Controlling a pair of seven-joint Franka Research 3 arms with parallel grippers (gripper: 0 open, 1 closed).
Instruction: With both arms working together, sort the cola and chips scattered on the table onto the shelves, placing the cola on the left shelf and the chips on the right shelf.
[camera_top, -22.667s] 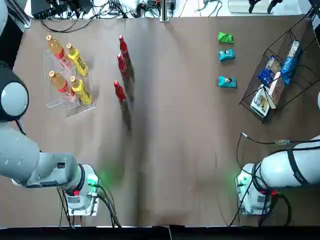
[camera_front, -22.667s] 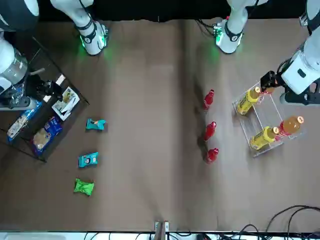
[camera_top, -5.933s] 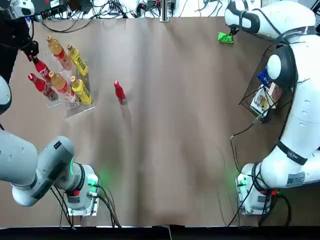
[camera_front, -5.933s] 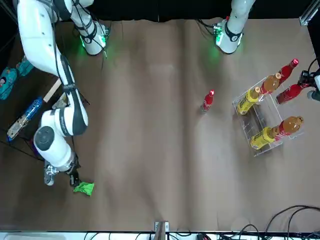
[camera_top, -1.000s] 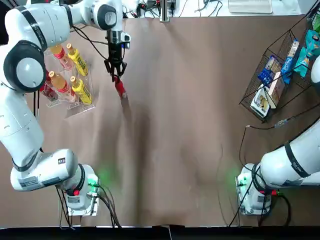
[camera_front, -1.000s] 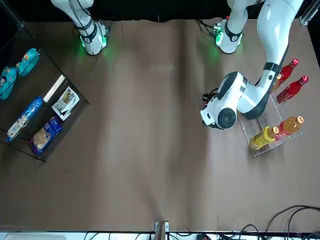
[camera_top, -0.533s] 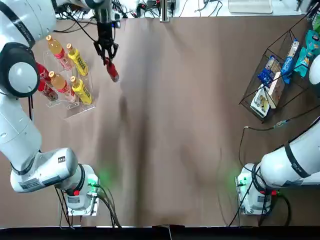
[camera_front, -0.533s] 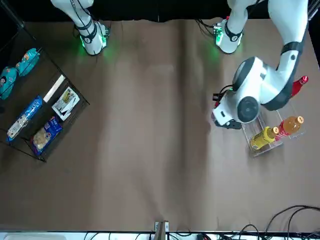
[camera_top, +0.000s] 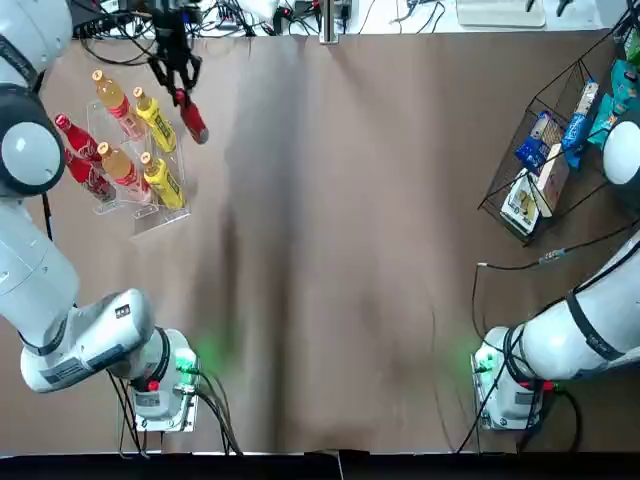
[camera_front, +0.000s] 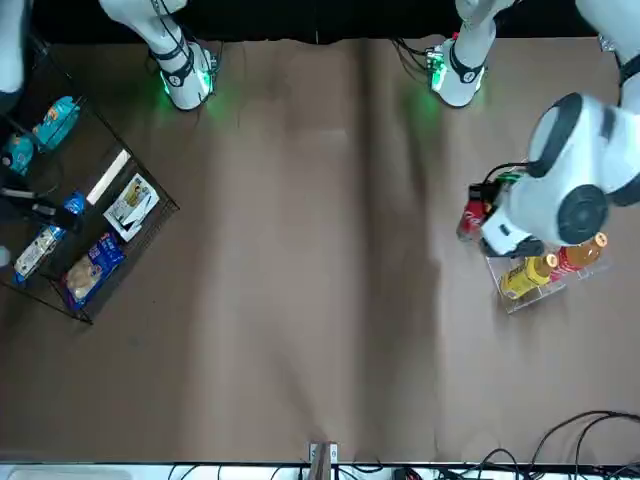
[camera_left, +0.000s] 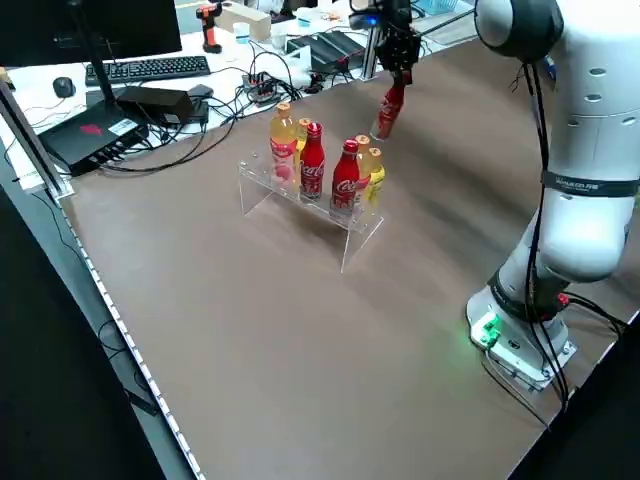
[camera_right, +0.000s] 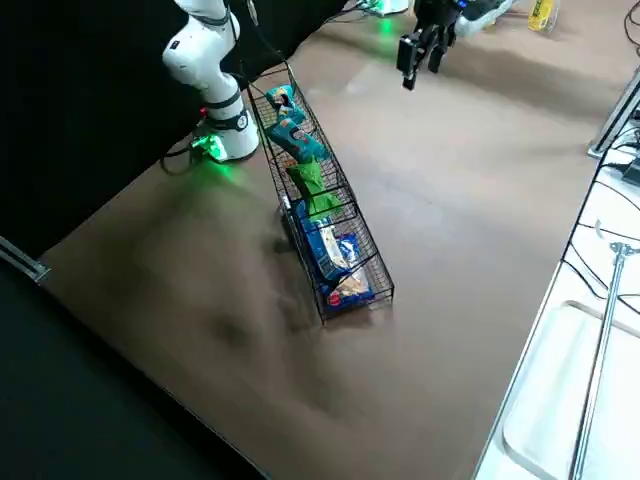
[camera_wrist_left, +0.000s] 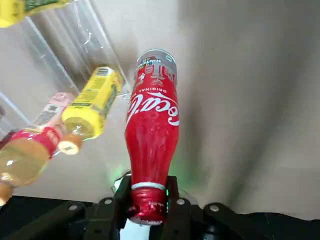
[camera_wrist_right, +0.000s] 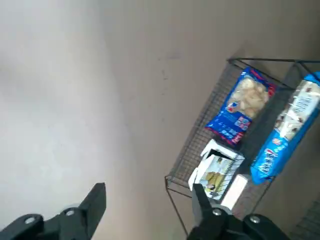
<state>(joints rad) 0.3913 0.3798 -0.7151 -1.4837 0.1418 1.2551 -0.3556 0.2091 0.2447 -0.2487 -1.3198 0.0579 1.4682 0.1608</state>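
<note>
My brown table (camera_top: 330, 250) carries the clear left shelf (camera_top: 135, 215) and the wire right shelf (camera_top: 530, 180), well apart.

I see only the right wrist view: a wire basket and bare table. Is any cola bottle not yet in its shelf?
Observer: Yes, one. The left gripper holds a cola bottle by the cap, lifted off the table beside the left shelf.
Operator: How many colas stand in that shelf?
Observer: Two red bottles, next to the orange and yellow bottles.
Operator: And the chips?
Observer: The green bag and both teal bags lie in the right shelf.
</note>
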